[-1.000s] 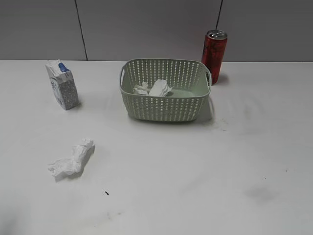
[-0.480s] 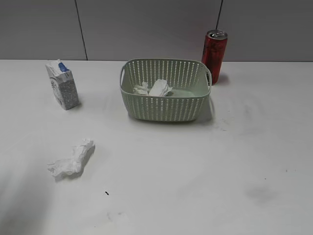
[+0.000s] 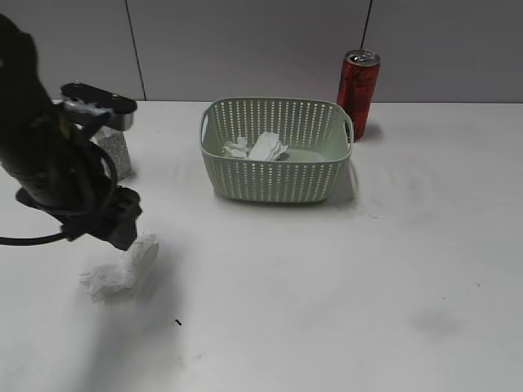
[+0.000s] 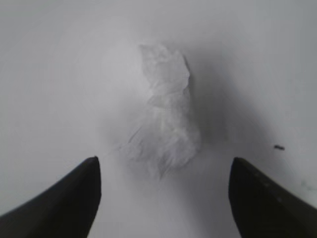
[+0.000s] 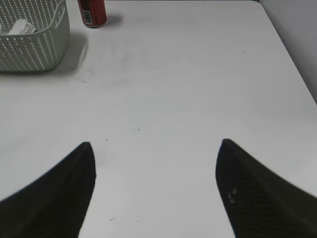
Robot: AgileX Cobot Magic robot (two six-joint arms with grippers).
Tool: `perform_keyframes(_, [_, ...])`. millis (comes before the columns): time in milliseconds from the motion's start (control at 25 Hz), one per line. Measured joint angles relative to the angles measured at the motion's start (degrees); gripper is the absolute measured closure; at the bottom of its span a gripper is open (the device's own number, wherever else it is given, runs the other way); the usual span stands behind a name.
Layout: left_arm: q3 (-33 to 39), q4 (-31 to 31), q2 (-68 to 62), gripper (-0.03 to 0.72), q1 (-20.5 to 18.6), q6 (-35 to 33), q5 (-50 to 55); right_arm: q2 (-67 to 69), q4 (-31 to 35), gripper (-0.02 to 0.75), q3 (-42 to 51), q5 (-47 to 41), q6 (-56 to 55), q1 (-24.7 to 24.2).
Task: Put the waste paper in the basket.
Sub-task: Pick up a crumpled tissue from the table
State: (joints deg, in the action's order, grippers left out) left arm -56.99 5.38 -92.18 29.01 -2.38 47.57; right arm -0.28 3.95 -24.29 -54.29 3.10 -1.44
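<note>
The waste paper [image 3: 122,265], a twisted white tissue wad, lies on the white table at the front left; it also shows in the left wrist view [image 4: 168,124]. My left gripper [image 4: 163,171] is open and hovers just above it, with the wad ahead of the jaws, untouched. In the exterior view the left arm [image 3: 57,171] hangs over the wad. The sage-green basket [image 3: 278,175] stands at the back centre with two small tissue wads [image 3: 257,148] inside; its corner shows in the right wrist view [image 5: 34,49]. My right gripper [image 5: 156,148] is open and empty over bare table.
A tall red can [image 3: 358,82] stands behind the basket's right end, also in the right wrist view [image 5: 92,12]. A tissue pack [image 3: 117,151] stands at the back left, partly hidden by the left arm. A small dark speck [image 3: 177,322] lies on the table.
The left arm has come into the exterior view from the left and now hangs over the waste paper. The paper and the basket have not moved.
</note>
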Motion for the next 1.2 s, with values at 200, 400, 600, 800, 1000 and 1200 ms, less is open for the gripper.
perform_keyframes(200, [-4.2, 0.2, -10.7, 0.099, 3.1, 5.7, -1.2, 0.0, 0.0, 0.167, 0.0, 0.0, -0.1, 0.0])
perform_keyframes(400, [-4.7, 0.3, -17.2, 0.099, 3.2, 7.7, -2.1, 0.0, 0.1, 0.167, 0.0, 0.0, -0.1, 0.0])
perform_keyframes(600, [-4.7, 0.4, -19.8, 0.101, 3.2, 8.1, -3.3, 0.0, 0.1, 0.167, 0.0, 0.0, 0.0, 0.0])
perform_keyframes(800, [-5.3, 0.4, -20.6, 0.13, 3.2, 8.1, -3.5, 0.0, 0.1, 0.167, 0.0, 0.0, 0.0, 0.0])
perform_keyframes(1000, [-5.6, 0.4, -20.8, 0.316, 3.2, 8.1, -3.6, 0.0, 0.1, 0.167, 0.0, 0.0, 0.0, 0.0])
perform_keyframes(1200, [-5.6, -0.9, -20.8, 0.624, 3.2, 8.1, -3.8, 0.0, 0.1, 0.167, 0.0, 0.0, -0.1, 0.0])
